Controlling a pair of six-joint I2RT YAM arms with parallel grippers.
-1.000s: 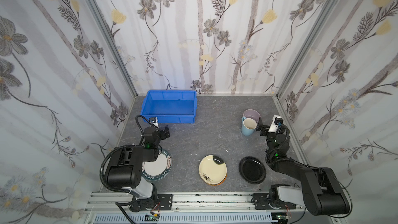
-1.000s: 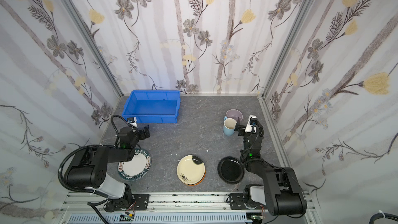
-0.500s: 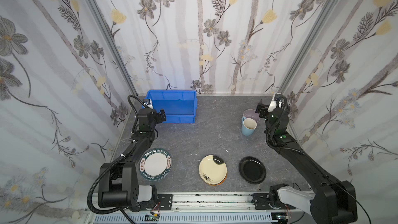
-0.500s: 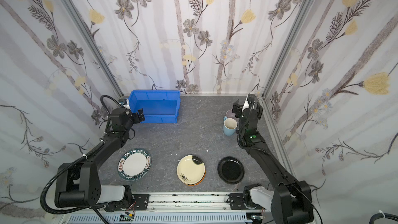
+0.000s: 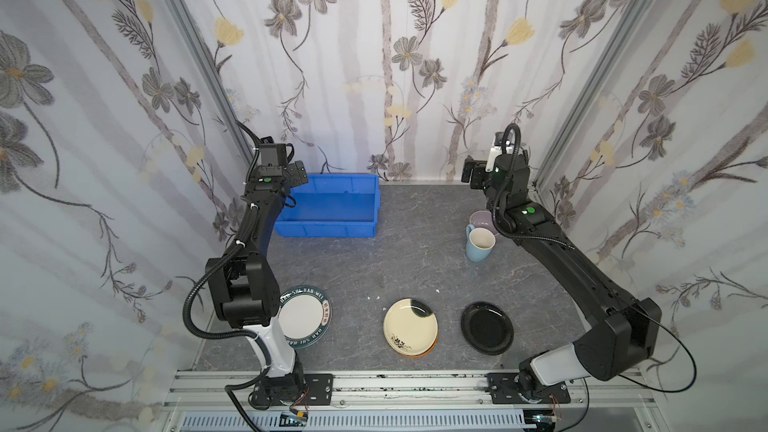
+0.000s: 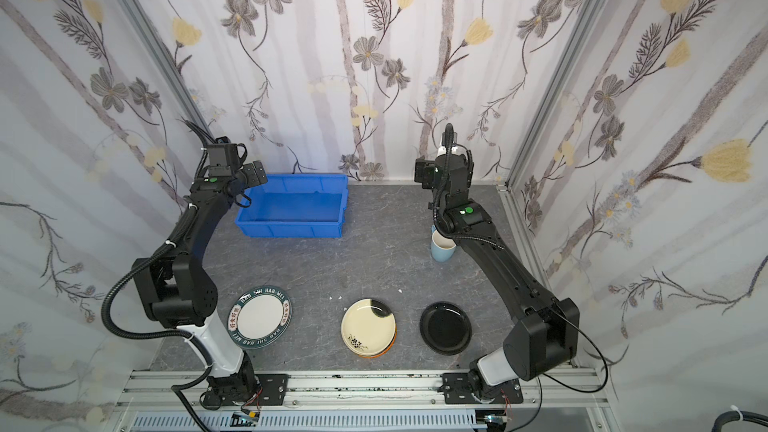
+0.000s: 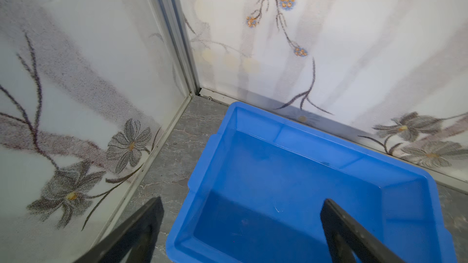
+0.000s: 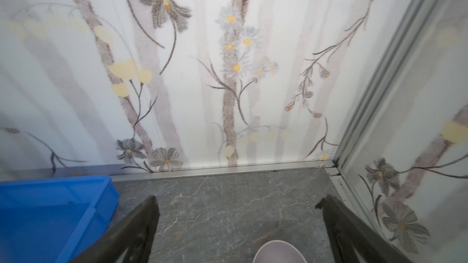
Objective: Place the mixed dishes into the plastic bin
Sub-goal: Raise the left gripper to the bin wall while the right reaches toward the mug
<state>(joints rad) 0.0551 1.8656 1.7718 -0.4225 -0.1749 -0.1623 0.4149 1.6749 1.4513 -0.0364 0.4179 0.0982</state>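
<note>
The blue plastic bin (image 5: 328, 229) sits empty at the back left. My left gripper (image 5: 297, 174) hangs open above its left end; in the left wrist view the left gripper (image 7: 241, 199) straddles the bin's rim (image 7: 202, 163). Back right, a light blue mug (image 5: 480, 245) stands by a lilac bowl (image 5: 478, 217), which my right arm partly hides. My right gripper (image 5: 473, 172) is open and empty above and behind the bowl (image 8: 278, 251). Along the front lie a white plate with a lettered rim (image 5: 305, 317), a cream plate (image 5: 410, 326) on an orange one, and a black plate (image 5: 487, 327).
Flowered walls close the grey table (image 5: 407, 259) in on three sides, with metal corner posts (image 5: 552, 160) near both grippers. The arm bases stand on a rail (image 5: 374, 384) along the front edge. A few white crumbs (image 5: 374, 297) lie mid-table.
Both arms have risen from a low folded pose and reached toward the back wall, the left to above the bin's end, the right to above the bowl. The dishes have not moved.
</note>
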